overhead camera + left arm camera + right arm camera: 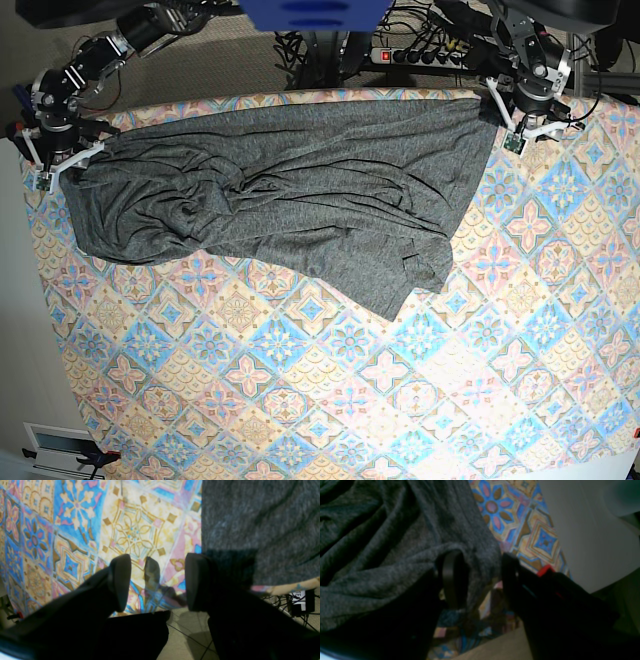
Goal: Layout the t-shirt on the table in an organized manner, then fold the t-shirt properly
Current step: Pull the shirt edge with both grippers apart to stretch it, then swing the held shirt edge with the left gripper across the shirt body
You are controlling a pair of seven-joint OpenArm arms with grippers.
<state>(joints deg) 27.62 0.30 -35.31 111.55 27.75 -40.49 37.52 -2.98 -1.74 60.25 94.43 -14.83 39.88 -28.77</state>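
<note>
The dark grey t-shirt point(300, 190) lies stretched and wrinkled along the far side of the table point(350, 380), with one part folded toward the middle. My left gripper point(507, 120) hovers at its far right corner. In the left wrist view that gripper point(160, 582) is open with only tablecloth point(135, 530) between the fingers, and the shirt point(250, 525) begins at the right finger. My right gripper point(65, 163) is at the shirt's far left end. Its jaws point(481, 580) stand apart in the right wrist view, with a loose fold of the shirt point(382, 542) lying between them.
Cables and a power strip point(420, 50) lie on the floor beyond the table's far edge. A black box with a white label point(300, 600) sits below that edge. A pale panel point(590, 535) stands past the table's left side.
</note>
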